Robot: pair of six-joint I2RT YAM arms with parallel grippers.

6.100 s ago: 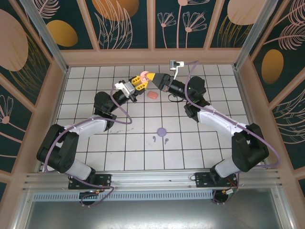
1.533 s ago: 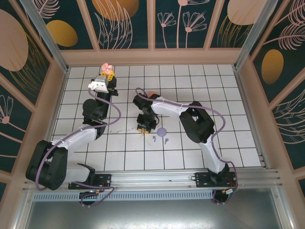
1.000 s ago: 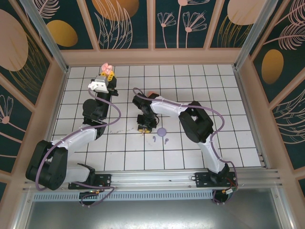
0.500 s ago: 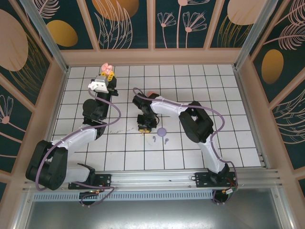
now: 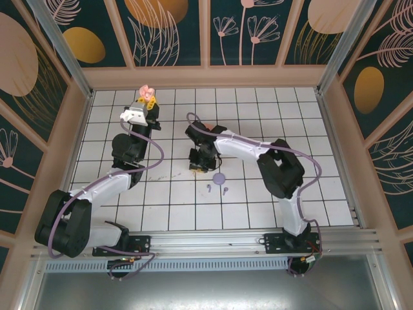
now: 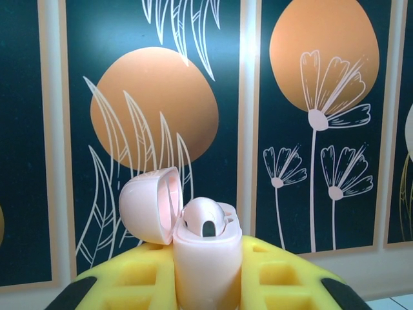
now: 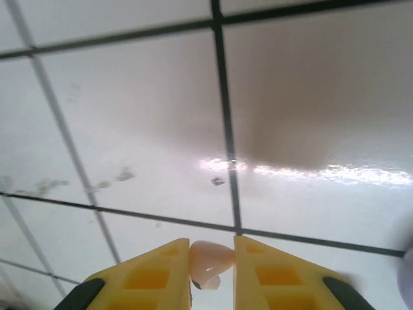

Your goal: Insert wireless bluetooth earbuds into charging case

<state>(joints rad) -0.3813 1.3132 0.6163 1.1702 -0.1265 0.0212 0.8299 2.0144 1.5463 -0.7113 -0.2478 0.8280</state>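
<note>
Right gripper [image 7: 211,253] is clamped on a pink earbud [image 7: 208,261], which is pinched across its bulb between the yellow pads [image 7: 158,274] just above the tiled table [image 7: 129,129]. A bud like this can be expected to be featherweight, hard and glossy, so it's probably slippery and likely to twist or pop out if squeezed off-centre. It's best gripped on the bulb, as it is here, with the stem left free to go down into the socket. Only a sliver of the stem can be made out below the bulb in the right wrist view, so which way it points can't really be told. Over at the far left, the pink charging case [image 6: 206,258] is held up, clenched in the left gripper [image 6: 206,284]. Its lid [image 6: 150,203] is flipped open and one earbud [image 6: 205,219] is already seated. The free socket is hidden behind that bud, so its position has to be guessed. On the tiles near the right gripper, a purple case [image 5: 219,177] and two purple earbuds [image 5: 209,188] can be spotted, though they're too small for any detail.
</note>
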